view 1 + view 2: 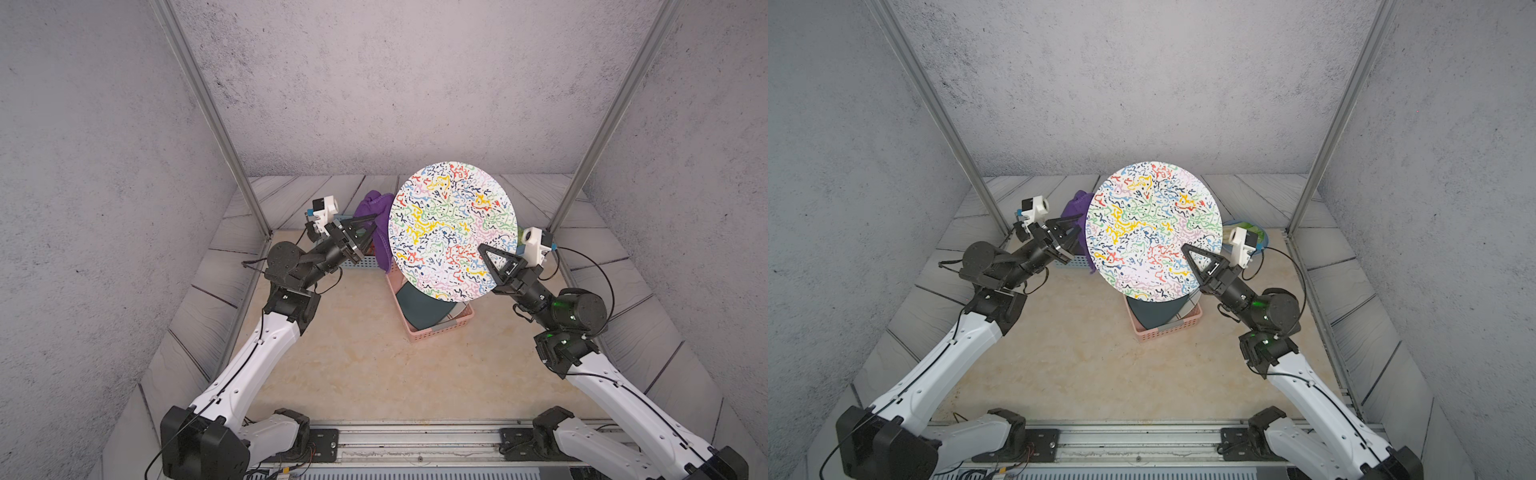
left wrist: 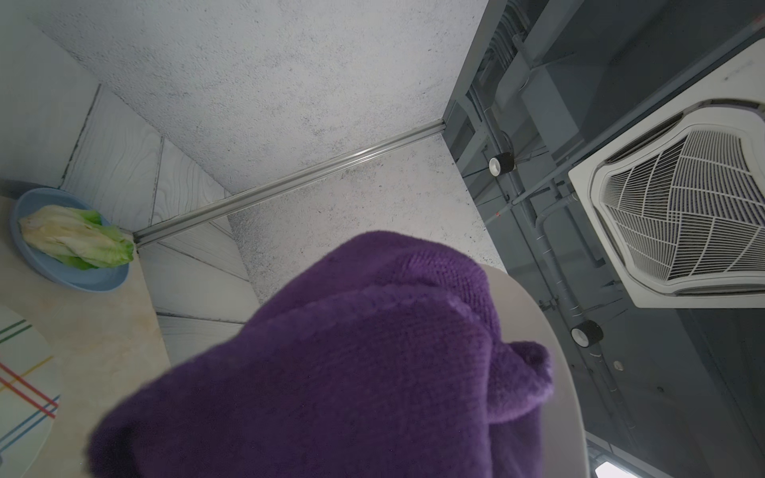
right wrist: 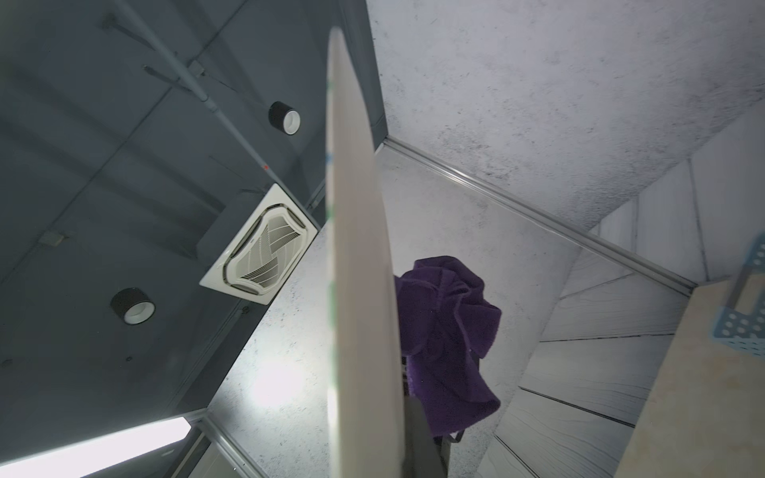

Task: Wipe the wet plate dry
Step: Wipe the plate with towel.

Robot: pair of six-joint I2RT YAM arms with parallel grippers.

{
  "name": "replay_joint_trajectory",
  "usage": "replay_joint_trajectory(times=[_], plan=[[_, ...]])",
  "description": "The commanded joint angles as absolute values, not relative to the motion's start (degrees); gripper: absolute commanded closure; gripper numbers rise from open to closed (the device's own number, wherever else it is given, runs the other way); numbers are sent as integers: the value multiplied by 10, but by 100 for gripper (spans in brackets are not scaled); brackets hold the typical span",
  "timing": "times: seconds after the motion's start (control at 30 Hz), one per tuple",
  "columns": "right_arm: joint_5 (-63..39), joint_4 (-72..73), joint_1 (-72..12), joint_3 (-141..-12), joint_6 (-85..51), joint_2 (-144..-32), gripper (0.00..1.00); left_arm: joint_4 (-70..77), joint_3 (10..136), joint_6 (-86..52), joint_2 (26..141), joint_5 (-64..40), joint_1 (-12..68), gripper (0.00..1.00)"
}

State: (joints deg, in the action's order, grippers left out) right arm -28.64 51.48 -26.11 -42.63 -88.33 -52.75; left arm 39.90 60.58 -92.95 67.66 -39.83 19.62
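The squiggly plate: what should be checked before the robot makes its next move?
1. Grip on the plate: ok, the right gripper is shut on its edge.
2. Hold on the cloth: ok, the left gripper is shut on it.
3. Contact: ok, the cloth appears to sit against the plate's plain back.
4. Clearance: ok, the plate is held in the air above the pink basket.
5. Dryness: cannot tell; no drops show in any view.
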Motion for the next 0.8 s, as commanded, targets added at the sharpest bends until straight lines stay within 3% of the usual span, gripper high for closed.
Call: replay_joint_trajectory(times=[0.0, 0.33, 0.53, 0.67, 0.77], plan=[[-318, 573, -263, -452, -903, -531, 100, 468, 642, -971, 666, -393, 197, 100], [-371, 550, -334, -518, -847, -608, 100, 546, 705, -1008, 709, -384, 316, 100], [-300, 581, -332, -568, -860, -646, 100, 515, 658, -935, 685, -376, 407, 100], [-271, 548, -301, -583, -859, -640, 100, 526, 602, -929, 635, -337, 395, 100], [-288, 562, -302, -566, -859, -640, 100, 528, 653, -950, 639, -348, 367, 100]])
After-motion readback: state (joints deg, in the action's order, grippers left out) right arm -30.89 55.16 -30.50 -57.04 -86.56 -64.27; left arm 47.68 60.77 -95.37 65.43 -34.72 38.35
